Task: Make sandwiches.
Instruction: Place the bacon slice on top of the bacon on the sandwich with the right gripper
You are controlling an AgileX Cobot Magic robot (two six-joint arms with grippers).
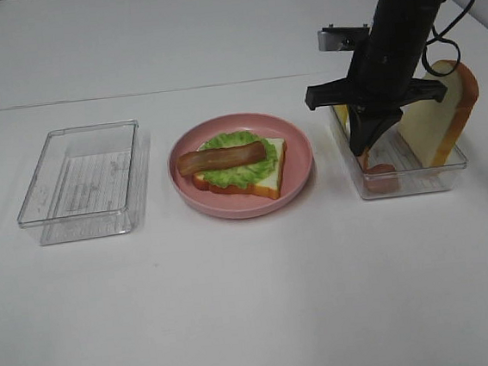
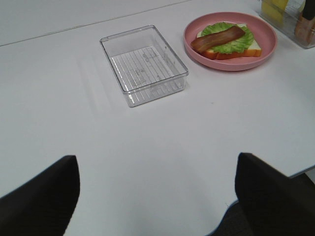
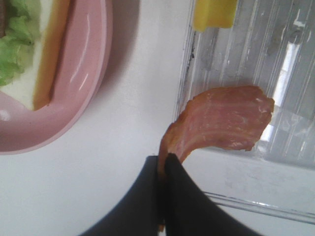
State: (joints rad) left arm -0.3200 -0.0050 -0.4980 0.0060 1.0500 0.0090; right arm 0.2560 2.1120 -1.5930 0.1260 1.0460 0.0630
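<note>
The sandwich sits half built at the middle of the worktop. A white bread slice with an orange-brown crust carries ruffled green lettuce and one glossy reddish-brown bacon strip, whose long axis runs side to side in the high view. All of it rests on a round pink plate. My right gripper is pinched tight on the thin end of a second bacon strip, a limp, curling piece that fans out over the ribbed floor of the clear tray just beside the plate. I cannot tell whether its free end is off the tray floor. From this grip the sandwich lies toward the middle, across the tray wall, so my right arm is the nearer one by far. A yellow cheese slice and an upright bread slice share that tray. My left gripper hangs spread wide over bare worktop, well apart from the other clear tray.
</note>
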